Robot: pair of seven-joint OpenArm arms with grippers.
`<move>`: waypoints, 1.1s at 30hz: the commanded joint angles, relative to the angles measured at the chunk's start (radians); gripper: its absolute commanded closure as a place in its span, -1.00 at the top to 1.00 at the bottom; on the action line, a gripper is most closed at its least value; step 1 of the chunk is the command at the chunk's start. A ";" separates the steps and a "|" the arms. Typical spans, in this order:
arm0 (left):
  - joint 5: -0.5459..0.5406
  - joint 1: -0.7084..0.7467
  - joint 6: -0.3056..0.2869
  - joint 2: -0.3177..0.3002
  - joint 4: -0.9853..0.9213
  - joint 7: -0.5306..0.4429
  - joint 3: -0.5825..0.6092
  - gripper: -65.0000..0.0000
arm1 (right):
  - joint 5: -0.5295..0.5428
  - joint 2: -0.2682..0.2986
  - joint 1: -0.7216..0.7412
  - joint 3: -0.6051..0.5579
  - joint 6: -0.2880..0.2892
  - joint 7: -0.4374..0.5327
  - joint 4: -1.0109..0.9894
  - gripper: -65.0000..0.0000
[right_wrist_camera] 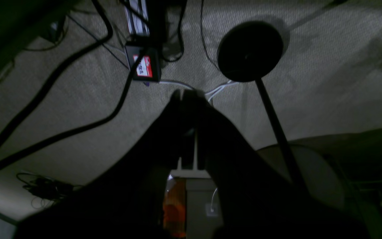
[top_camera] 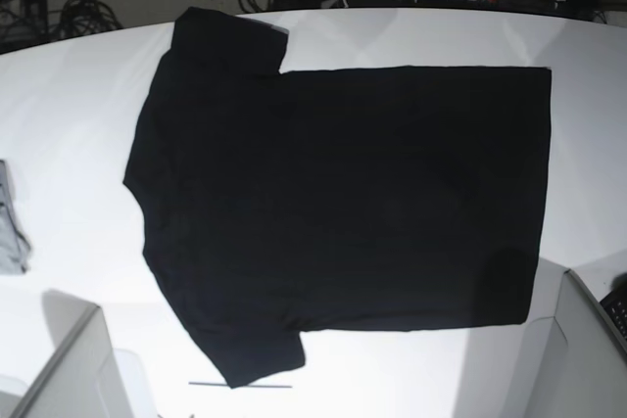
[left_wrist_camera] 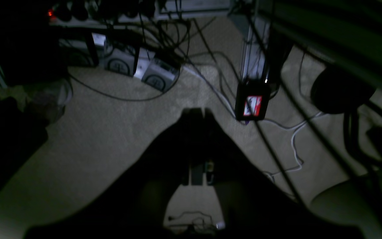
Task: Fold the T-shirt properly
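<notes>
Lying flat across the middle of the white table (top_camera: 78, 95), the T-shirt (top_camera: 343, 212) spreads unfolded. Left gripper (left_wrist_camera: 196, 114) and right gripper (right_wrist_camera: 184, 96) are clenched empty over carpet.

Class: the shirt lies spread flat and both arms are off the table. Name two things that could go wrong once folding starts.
1. The T-shirt reaches the table's edge at its upper sleeve; a pull there might drag it off.
2. The grey cloth lies at the side, so a wide sweep could catch it.
</notes>
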 commanded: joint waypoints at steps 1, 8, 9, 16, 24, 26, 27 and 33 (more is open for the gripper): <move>-0.003 0.022 0.004 -0.003 0.032 -0.003 -0.003 -1.00 | 0.004 0.002 0.005 -0.004 -0.004 -0.001 -0.001 -1.00; -0.002 0.105 0.004 -0.051 0.155 -0.002 0.010 -0.99 | 0.003 0.006 -0.009 -0.005 -0.001 -0.005 0.001 -0.74; -0.003 0.103 0.004 -0.051 0.153 -0.002 -0.001 -0.99 | 0.003 0.006 -0.012 -0.005 -0.001 -0.005 0.015 -0.57; -0.094 0.105 0.004 -0.045 0.150 -0.002 0.008 -0.98 | 0.003 0.003 -0.072 -0.004 -0.001 -0.007 0.098 0.19; -0.135 0.105 0.004 -0.045 0.155 0.001 0.010 -0.97 | 0.004 0.003 -0.074 -0.004 -0.001 -0.007 0.098 0.20; -0.135 0.105 0.004 -0.046 0.155 0.000 0.010 -0.81 | 0.003 0.002 -0.074 -0.004 -0.001 -0.005 0.098 0.19; -0.135 0.105 0.004 -0.046 0.155 0.000 0.010 -0.67 | 0.003 0.002 -0.074 -0.004 -0.001 -0.004 0.099 0.18; -0.135 0.105 0.004 -0.046 0.157 -0.002 0.010 -0.31 | 0.003 0.002 -0.074 -0.004 -0.001 -0.001 0.099 0.17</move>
